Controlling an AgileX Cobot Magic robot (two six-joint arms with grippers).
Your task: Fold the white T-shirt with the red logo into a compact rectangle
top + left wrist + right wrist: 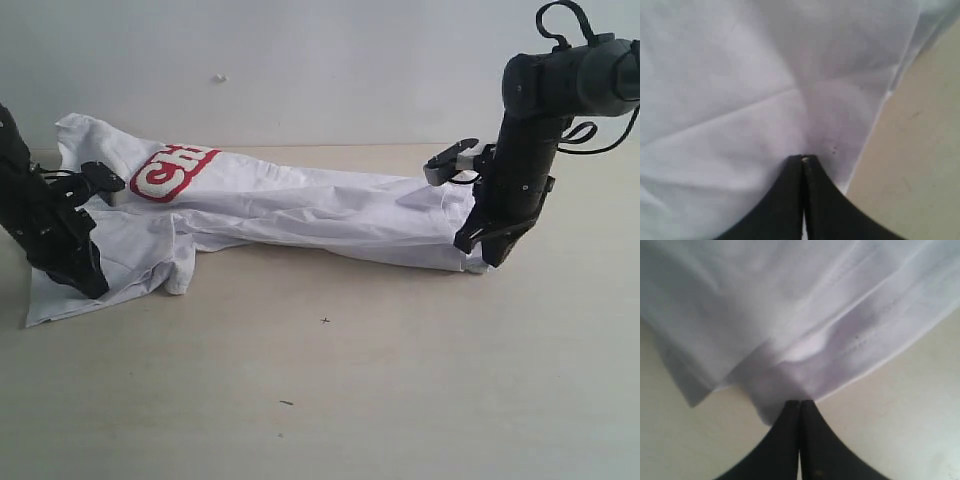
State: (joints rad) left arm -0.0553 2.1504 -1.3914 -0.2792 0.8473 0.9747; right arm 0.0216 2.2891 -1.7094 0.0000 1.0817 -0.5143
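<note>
The white T-shirt (300, 205) lies stretched sideways across the far half of the worktop (350, 400), narrowed into a long band. The red logo (172, 170) faces up towards the far left corner. The left claw (804, 161) is pinched shut on cloth at the sleeve end, and the right claw (800, 403) on the hem end. A lengthwise fold seems in hand. Next, both claws would need to lift together and carry the near edge over evenly, keeping the cloth taut.

Black arms (522, 165), looped cables (560, 18), black tapered right hand (800, 403)
</note>
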